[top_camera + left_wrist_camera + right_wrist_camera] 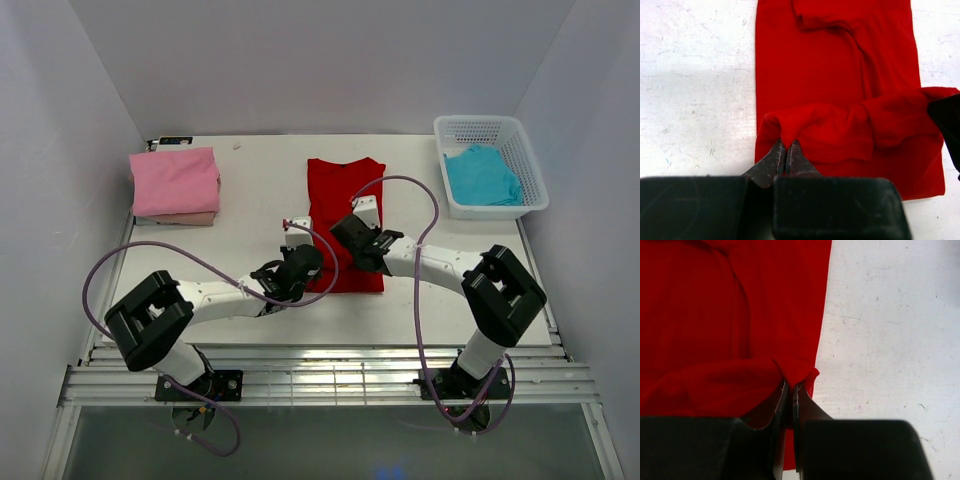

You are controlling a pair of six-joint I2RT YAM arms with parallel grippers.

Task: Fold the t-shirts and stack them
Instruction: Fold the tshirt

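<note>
- Red shirt [345, 195] lies mid-table as a long strip, collar toward 12 o'clock.
- Left gripper [785, 151] and right gripper [791, 390] each clench a 6 o'clock hem corner, likely to carry the hem evenly toward the collar.
- Wrist views show the pinched cloth; only the top view shows the pink shirt [175, 180] at 10 o'clock.

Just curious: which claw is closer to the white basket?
Right. The right gripper holds the red shirt on the side toward the basket; the left gripper holds its far side.
</note>
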